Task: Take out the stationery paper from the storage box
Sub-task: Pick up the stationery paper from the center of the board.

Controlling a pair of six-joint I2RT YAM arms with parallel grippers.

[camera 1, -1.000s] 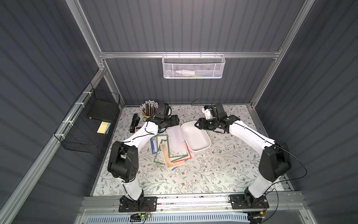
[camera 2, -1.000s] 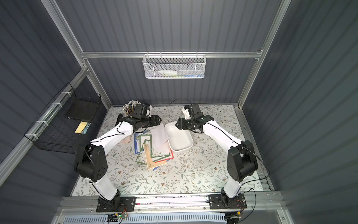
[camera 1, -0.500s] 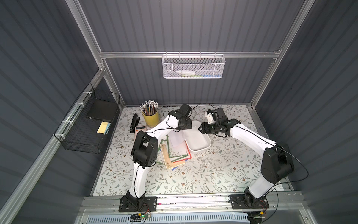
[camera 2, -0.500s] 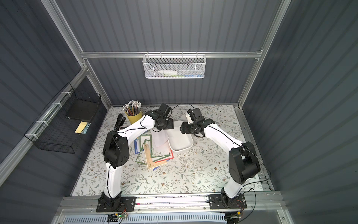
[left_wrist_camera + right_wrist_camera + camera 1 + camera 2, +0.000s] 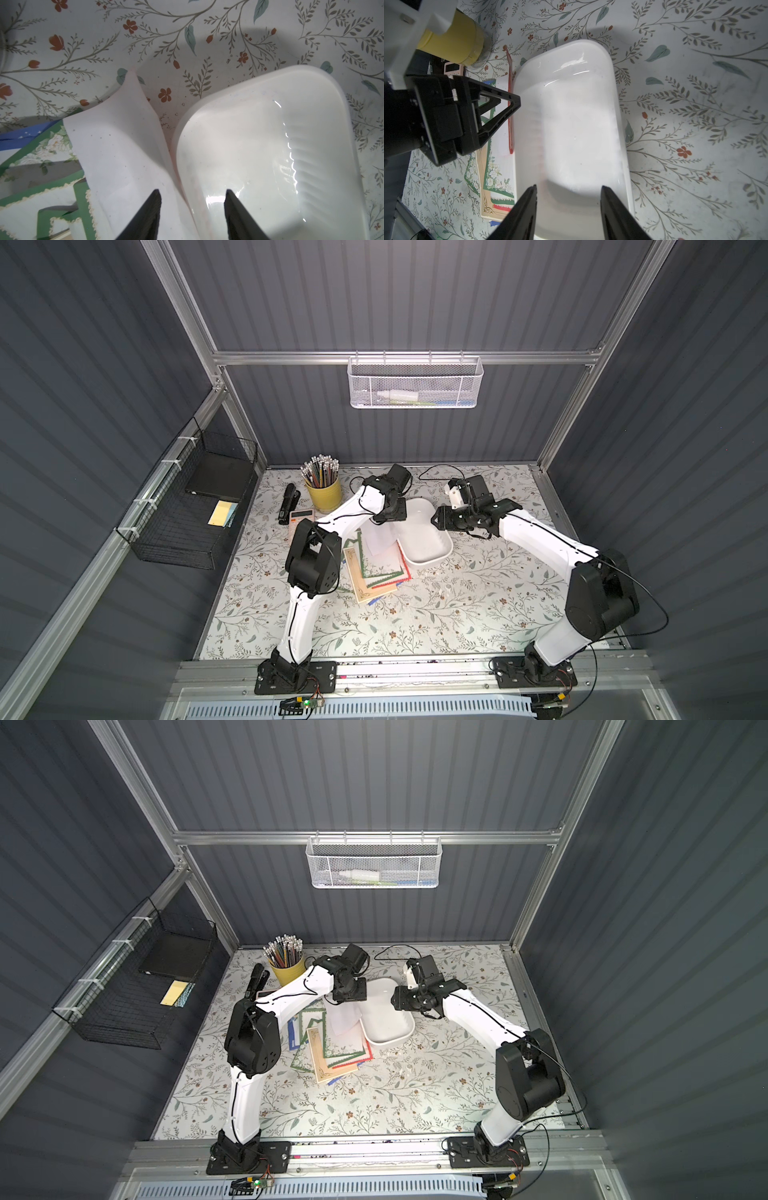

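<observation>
Looking in, I see my left arm [image 5: 349, 512] stretched far across the floral counter [image 5: 415, 614], wrist bent down. Its left fingers [image 5: 149, 212] are released, spread over the edge of a curled white sheet [image 5: 116, 135] that leans on the shallow white plastic storage box [image 5: 428, 560]. Ornate-bordered stationery paper [image 5: 376, 572] fans out just left of the box. My right arm [image 5: 536, 535] reaches in from the right, right fingers [image 5: 525, 209] parted above the box.

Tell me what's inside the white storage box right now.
The storage box shows only its bare white floor; no sheet lies in it. The stationery paper is piled beside it. The right pincer covers a little of one end.
</observation>
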